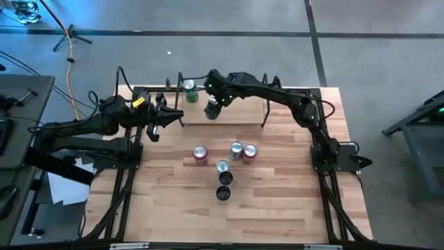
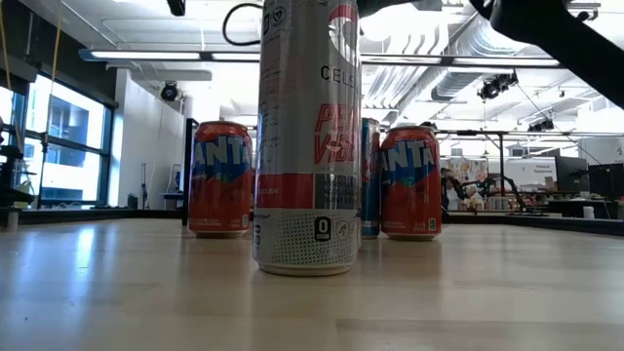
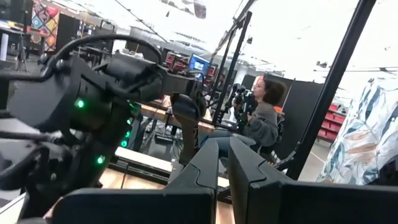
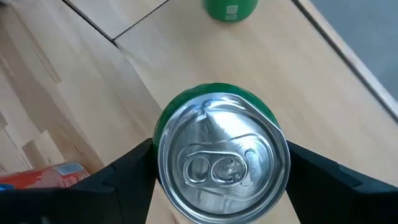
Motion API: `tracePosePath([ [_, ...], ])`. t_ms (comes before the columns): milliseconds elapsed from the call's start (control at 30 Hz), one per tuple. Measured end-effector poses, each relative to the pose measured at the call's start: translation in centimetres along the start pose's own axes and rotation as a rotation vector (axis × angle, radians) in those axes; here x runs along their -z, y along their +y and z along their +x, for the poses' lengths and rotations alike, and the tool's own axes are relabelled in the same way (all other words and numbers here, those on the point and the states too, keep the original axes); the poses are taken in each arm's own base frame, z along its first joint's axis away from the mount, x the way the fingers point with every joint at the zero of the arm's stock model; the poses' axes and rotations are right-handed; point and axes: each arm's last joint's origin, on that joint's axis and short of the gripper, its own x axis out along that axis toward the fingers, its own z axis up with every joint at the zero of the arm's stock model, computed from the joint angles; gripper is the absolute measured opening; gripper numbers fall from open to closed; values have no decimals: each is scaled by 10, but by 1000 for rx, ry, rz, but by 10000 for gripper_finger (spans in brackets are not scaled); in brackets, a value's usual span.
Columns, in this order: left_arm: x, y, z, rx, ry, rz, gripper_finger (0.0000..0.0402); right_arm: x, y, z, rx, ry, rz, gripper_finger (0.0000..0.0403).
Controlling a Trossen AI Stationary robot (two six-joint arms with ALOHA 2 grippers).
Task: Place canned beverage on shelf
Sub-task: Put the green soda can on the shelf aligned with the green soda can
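The shelf (image 1: 243, 117) is a pale board at the table's far side; a green can (image 1: 189, 90) stands upright on it near its left end, and it also shows in the right wrist view (image 4: 230, 9). My right gripper (image 1: 213, 107) is over the shelf, a little right of that can, shut on a second green can (image 4: 221, 162) with a silver top. Whether its base touches the shelf (image 4: 323, 93) is hidden. My left gripper (image 1: 156, 118) waits shut at the shelf's left end, its fingers (image 3: 214, 171) empty. My right gripper pinches the green can by its side wall (image 4: 159, 132), just below the top rim, one finger (image 4: 127, 168) on each opposite side. The fingers come steeply from above, pointing down. The can stays upright, top up; its base is hidden beneath it.
Several cans stand mid-table: two red ones (image 1: 201, 155) (image 1: 249, 153), a silver one (image 1: 236, 149), a blue-topped one (image 1: 223, 167) and two dark ones (image 1: 224, 186). A tall silver can (image 2: 307, 136) fills the low view. A black wire upright (image 1: 266, 111) rises from the shelf.
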Motion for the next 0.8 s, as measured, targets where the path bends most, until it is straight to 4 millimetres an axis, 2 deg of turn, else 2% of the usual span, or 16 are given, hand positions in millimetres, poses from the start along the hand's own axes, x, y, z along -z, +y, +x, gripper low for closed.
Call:
tracePosePath([
  [467,0,0,0,0,1,-1,0,5,-3,15,81,47,1,285],
  [800,0,0,0,0,2,-27,0,2,-2,19,71,26,-30,319],
])
